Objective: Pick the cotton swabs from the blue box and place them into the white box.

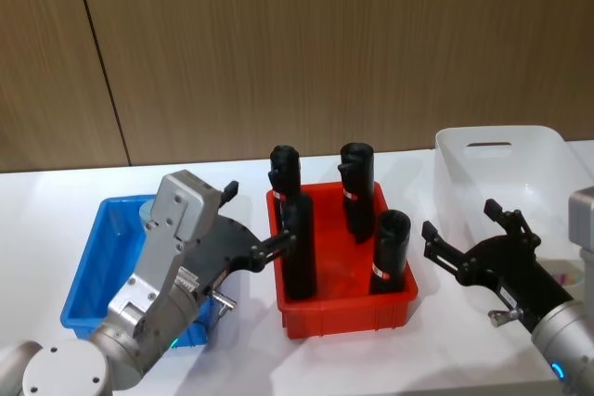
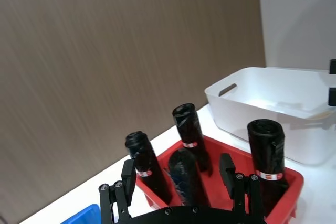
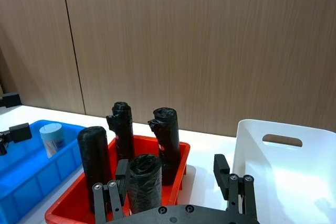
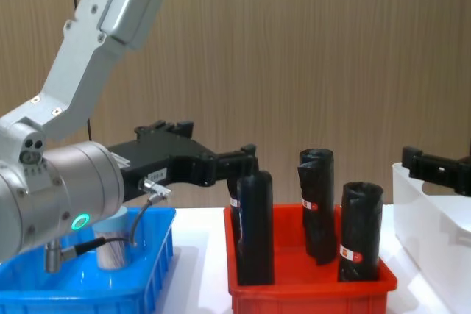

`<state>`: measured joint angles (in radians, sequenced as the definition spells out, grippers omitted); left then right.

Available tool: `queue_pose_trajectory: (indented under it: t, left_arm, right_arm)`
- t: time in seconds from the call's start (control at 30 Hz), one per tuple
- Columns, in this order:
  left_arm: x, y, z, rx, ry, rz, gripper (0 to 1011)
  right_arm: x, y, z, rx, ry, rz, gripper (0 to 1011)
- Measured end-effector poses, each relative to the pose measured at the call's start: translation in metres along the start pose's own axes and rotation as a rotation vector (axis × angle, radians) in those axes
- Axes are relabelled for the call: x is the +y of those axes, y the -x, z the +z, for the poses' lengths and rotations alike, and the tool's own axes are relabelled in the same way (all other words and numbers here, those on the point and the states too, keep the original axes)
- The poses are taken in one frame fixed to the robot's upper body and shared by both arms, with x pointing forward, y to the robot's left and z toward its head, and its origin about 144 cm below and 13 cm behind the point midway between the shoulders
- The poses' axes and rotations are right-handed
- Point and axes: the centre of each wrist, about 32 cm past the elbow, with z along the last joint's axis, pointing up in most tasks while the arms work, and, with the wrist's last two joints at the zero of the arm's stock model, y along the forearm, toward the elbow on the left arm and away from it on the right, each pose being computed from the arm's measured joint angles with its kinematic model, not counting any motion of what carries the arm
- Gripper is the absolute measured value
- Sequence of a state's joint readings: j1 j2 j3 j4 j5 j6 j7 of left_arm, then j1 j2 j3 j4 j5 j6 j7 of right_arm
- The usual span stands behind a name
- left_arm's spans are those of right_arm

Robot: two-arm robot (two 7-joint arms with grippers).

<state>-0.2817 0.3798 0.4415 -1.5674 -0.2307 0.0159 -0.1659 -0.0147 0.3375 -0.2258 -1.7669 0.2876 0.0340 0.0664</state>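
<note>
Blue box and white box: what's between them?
A red bin holding four black rolls stands between the blue box and white box, shown in the head view.

Ahead of the matt black fingers [image 2: 128, 176] of the left gripper [image 2: 177, 170], the rolls [image 2: 189, 129] wear crinkled, faintly shiny black film (with paper-like bands) and stand in a smooth, glossy red bin [image 2: 294, 182]. Behind those fingers the blue box [image 1: 93, 266] is glossy plastic. Beside the right gripper [image 3: 171, 171], the white box [image 3: 294, 182] is smooth, slightly translucent plastic. The wall [image 1: 325, 44] beyond shows matt wood grain.
</note>
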Motion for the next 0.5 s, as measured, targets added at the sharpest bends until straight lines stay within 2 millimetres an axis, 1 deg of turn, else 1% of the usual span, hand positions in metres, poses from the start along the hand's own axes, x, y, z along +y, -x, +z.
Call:
queue_pose_trajectory:
  t: [0.33,0.5]
  left_arm:
    - [0.007,0.013,0.002,-0.014,0.012,0.094,1004]
    - [0.008,0.016,0.003,-0.016,0.014,0.115,1004]
  right_arm:
    - [0.000,0.000,0.000,0.000,0.000,0.000,1002]
    - [0.000,0.000,0.000,0.000,0.000,0.000,1001]
